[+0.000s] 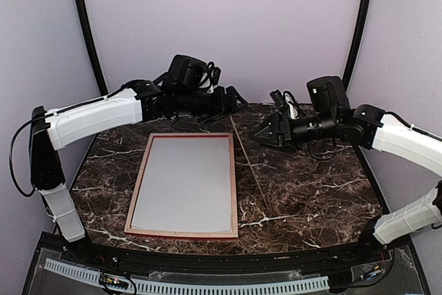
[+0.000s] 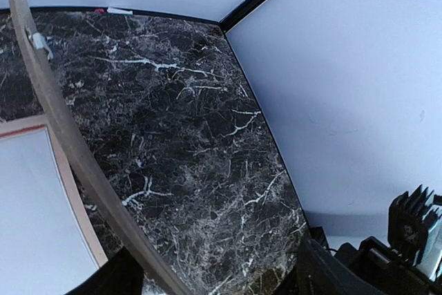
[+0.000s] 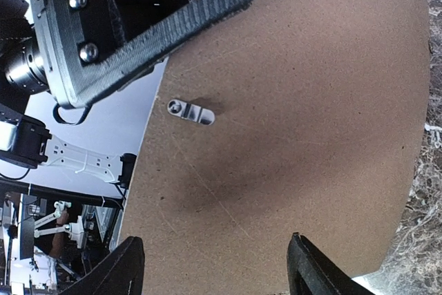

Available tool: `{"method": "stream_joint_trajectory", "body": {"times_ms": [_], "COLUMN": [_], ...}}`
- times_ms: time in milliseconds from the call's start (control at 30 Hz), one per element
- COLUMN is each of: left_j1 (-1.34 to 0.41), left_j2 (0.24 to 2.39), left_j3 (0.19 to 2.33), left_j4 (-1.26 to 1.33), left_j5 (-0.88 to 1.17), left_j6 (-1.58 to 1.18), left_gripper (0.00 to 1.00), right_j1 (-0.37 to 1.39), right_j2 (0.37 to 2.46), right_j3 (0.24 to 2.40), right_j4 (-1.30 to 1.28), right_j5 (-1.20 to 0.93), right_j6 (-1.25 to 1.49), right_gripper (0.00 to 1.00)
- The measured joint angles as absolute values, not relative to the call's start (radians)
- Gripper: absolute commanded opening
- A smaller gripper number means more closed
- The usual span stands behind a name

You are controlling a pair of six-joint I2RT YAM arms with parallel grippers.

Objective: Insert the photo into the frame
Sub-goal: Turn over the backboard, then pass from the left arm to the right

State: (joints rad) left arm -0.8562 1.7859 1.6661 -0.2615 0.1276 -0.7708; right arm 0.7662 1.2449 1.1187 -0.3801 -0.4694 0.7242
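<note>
Red-brown frame (image 1: pixel 235 191), flat; pale grey centre

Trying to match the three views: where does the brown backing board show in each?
Top external: brown backing board edge-on, a thin line right of the frame.
Left wrist: its thin edge curves down the left side.
Right wrist: its flat face fills most of the picture.
Shared landmark: the marble table.

High rear overview, two wrist close-ups
</note>
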Motion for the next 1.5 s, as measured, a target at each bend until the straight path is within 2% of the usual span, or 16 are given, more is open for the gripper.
{"method": "stream_joint_trajectory", "body": {"times_ms": [67,167,700,1033,1333,1500], "left_j1": [-0.856,-0.856,-0.856,-0.850,-0.841,-0.829], "left_j2": [1.786,1.786,1.786,1.822,1.900,1.909], "left_j3": [1.659,1.635,1.482,1.416,1.390,1.388], "left_j4": [-0.263,-0.263,-0.254,-0.126,-0.010,0.059], "left_j5": [0.120,0.115,0.118,0.180,0.233,0.258], "left_j6": [-0.768,-0.765,-0.775,-0.812,-0.861,-0.891], "left_gripper": [0.63,0.56,0.35,0.27,0.13,0.04], "right_j1": [0.766,0.761,0.681,0.643,0.483,0.375], "right_j2": [1.248,1.248,1.245,1.235,1.242,1.315], "right_j3": [1.106,1.085,0.974,0.928,0.863,0.863], "right_j4": [-0.379,-0.373,-0.359,-0.363,-0.395,-0.374], "right_j5": [-0.469,-0.468,-0.470,-0.445,-0.342,-0.284], "right_j6": [0.720,0.715,0.697,0.660,0.580,0.535], "right_gripper": [0.72,0.72,0.72,0.72,0.85,0.87]}}
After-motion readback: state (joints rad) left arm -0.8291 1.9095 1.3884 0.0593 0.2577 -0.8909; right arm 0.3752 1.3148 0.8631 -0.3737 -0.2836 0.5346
